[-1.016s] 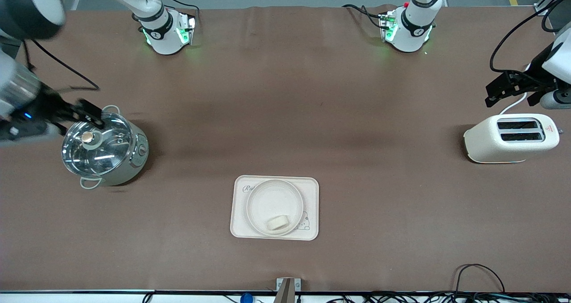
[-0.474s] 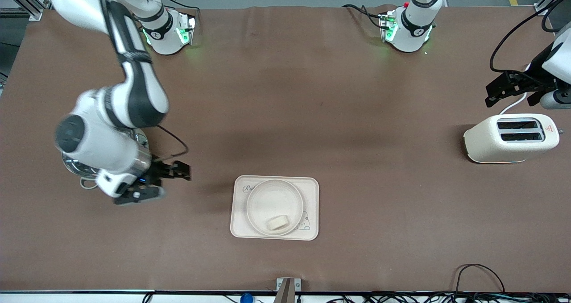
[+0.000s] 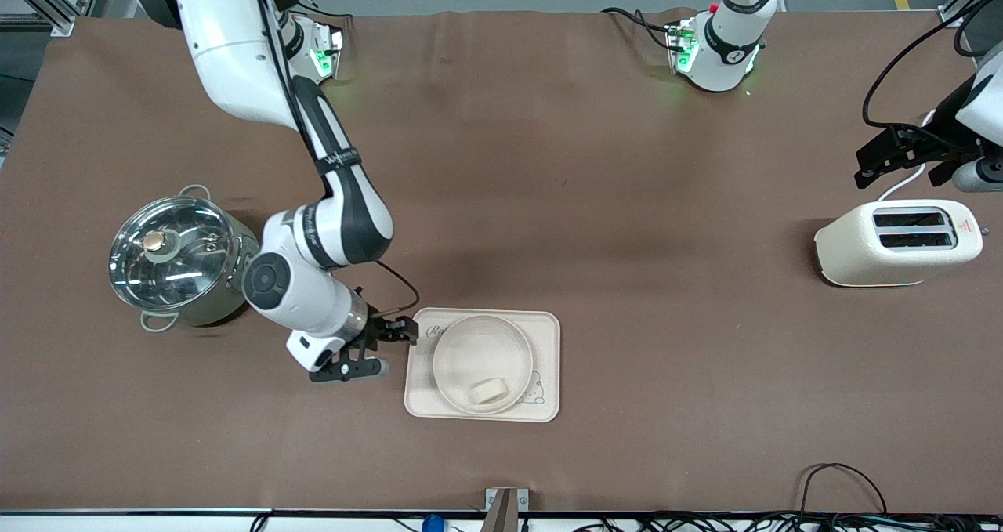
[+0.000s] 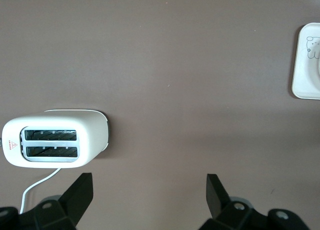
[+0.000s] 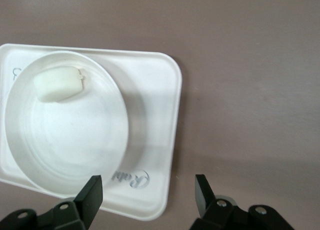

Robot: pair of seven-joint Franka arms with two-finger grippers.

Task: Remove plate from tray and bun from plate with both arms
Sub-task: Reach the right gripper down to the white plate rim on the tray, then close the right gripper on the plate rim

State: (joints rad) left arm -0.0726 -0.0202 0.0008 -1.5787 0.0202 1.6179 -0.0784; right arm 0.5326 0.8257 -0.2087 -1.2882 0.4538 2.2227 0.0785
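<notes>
The round cream plate [image 3: 478,348] sits on the rectangular cream tray [image 3: 548,360] near the front-camera edge of the table. The bun [image 3: 489,392] lies in the plate, on its part nearest the front camera. My right gripper [image 3: 396,334] is open and empty, low beside the tray's corner toward the right arm's end. In the right wrist view, the plate [image 5: 65,140], the bun [image 5: 57,84] and the tray [image 5: 162,140] show ahead of the right gripper [image 5: 146,182]. My left gripper [image 3: 866,168] is open and empty, over the table beside the toaster; it also shows in the left wrist view [image 4: 148,179].
A steel pot with a glass lid [image 3: 176,258] stands toward the right arm's end. A cream toaster [image 3: 897,242] stands at the left arm's end, also in the left wrist view [image 4: 55,138]. Cables lie along the front-camera edge.
My right arm has swung from over the pot across the table to the tray's corner. The left arm, plate and bun have stayed put.
</notes>
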